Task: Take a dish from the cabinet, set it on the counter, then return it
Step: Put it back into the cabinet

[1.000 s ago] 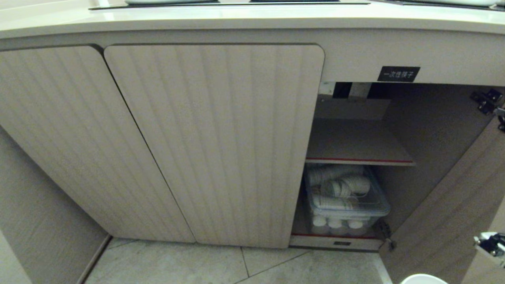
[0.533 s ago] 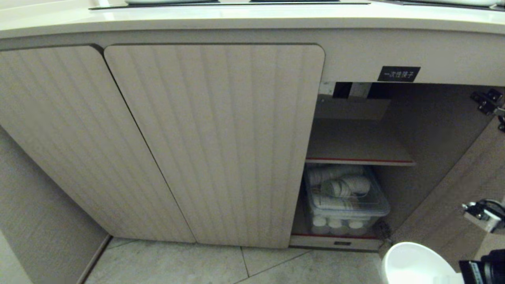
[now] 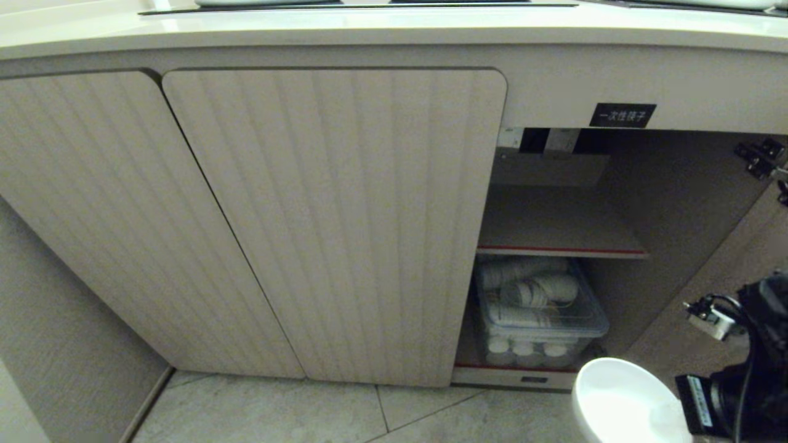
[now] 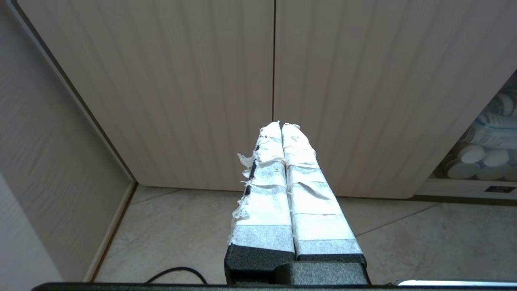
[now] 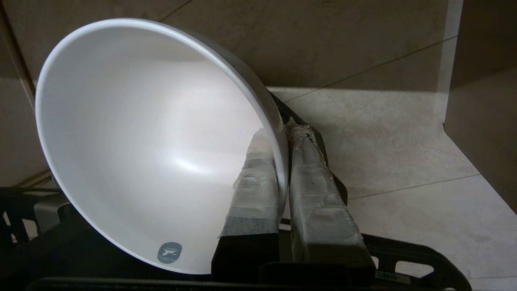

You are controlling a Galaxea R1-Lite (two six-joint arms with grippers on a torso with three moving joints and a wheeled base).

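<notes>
The right gripper (image 5: pixel 282 133) is clamping its taped fingers (image 5: pixel 258 182) on the rim of the small glossy white bowl (image 5: pixel 153 145), low at the near right before the open beige wood-grain cabinet (image 3: pixel 554 221). The return step is seemingly underway; next it needs carrying onto the red-edged shelf (image 3: pixel 560 249). The left gripper (image 4: pixel 281 125) is idling, fingers together.

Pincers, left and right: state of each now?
Left pincer: closed, holding nothing.
Right pincer: closed on the rim of the white dish.
</notes>
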